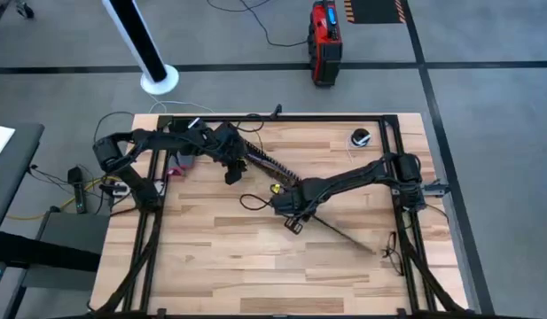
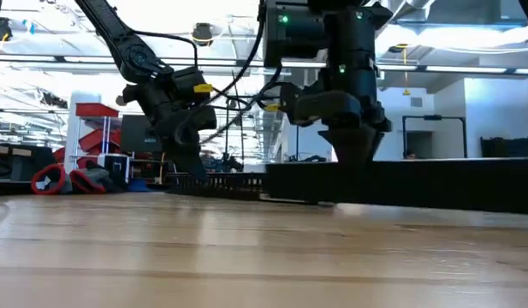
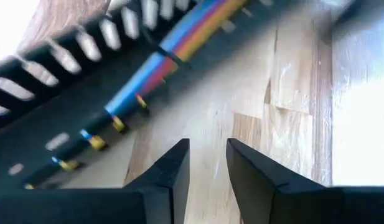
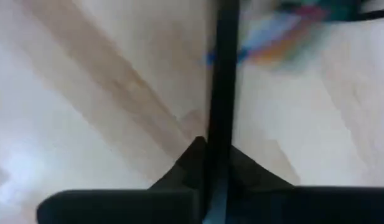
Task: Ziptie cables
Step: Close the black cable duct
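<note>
The cables (image 3: 148, 68), blue, red and yellow wires with yellow-tipped ends, lie along the black comb-slotted channel (image 1: 269, 164) at the table's middle far side. My left gripper (image 1: 231, 173) hovers at the channel's left end. Its fingers (image 3: 208, 149) are open by a narrow gap over bare wood beside the cables, with nothing between them. My right gripper (image 1: 291, 213) stands just nearer than the channel's right end, shut on a flat black strip (image 1: 344, 235). The strip runs away from it toward the table's near right. The cables show blurred beyond that strip (image 4: 279, 34). My right gripper pinches the flat black strip (image 4: 221, 134) between its two fingers, at or near the strip's left end. The fingers come from above, pointing down. The strip passes straight out between them and runs low over the table (image 2: 400, 184). Whether it rests on the wood I cannot tell.
A round black object (image 1: 360, 137) sits at the far right of the table. A thin black looped wire (image 1: 251, 202) lies left of my right gripper. Small dark parts (image 1: 390, 248) lie by the right rail. Bare wood covers the near half.
</note>
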Robot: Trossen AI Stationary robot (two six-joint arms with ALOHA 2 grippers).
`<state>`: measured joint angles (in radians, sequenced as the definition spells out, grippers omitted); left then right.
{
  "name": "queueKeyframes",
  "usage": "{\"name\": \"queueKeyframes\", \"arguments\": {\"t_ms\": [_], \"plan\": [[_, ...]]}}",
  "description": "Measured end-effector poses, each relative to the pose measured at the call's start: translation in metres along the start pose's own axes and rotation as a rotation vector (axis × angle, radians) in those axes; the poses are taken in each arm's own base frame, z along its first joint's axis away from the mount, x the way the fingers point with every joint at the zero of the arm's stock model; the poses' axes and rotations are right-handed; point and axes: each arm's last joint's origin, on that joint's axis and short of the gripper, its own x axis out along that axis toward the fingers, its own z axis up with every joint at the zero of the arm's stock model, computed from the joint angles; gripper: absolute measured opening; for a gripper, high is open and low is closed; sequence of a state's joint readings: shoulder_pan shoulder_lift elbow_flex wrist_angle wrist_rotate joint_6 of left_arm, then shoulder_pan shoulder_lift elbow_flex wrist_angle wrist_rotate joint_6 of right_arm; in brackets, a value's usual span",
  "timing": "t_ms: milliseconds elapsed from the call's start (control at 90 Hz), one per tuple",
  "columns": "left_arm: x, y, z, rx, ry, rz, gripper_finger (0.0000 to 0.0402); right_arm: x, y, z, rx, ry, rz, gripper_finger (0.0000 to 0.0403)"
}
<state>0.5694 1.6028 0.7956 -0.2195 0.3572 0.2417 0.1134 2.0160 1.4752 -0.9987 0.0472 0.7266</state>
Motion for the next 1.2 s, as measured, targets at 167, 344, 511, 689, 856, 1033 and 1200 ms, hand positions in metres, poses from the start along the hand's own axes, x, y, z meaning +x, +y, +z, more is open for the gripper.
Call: {"name": "queueKeyframes", "arguments": {"t_ms": [167, 344, 511, 689, 856, 1033, 1200], "plan": [[0.0, 0.0, 0.0, 0.0, 0.001, -0.001, 0.0101, -0.022, -0.004, 0.002, 0.006, -0.009, 0.103, 0.0007], [0.0, 0.0, 0.0, 0.028, 0.003, -0.004, 0.01, -0.064, -0.012, 0.005, 0.025, -0.11, 0.311, 0.0004], [0.0, -0.006, 0.003, 0.078, -0.064, -0.172, 0.0069, -0.077, -0.027, -0.001, -0.001, -0.141, 0.369, 0.0003], [-0.002, -0.011, 0.007, 0.118, -0.303, -0.528, 0.0007, -0.084, -0.04, -0.019, -0.085, -0.188, 0.411, 0.0002], [-0.008, -0.018, 0.016, 0.189, -0.444, -0.773, 0.0002, -0.086, -0.045, -0.035, -0.139, -0.245, 0.457, 0.0003], [-0.007, -0.031, 0.034, 0.189, -0.519, -0.658, 0.003, -0.081, -0.044, -0.037, -0.155, -0.279, 0.432, 0.0003], [-0.006, -0.046, 0.042, 0.212, -0.551, -0.683, 0.0084, -0.082, -0.043, -0.035, -0.168, -0.308, 0.438, 0.0003]]}}
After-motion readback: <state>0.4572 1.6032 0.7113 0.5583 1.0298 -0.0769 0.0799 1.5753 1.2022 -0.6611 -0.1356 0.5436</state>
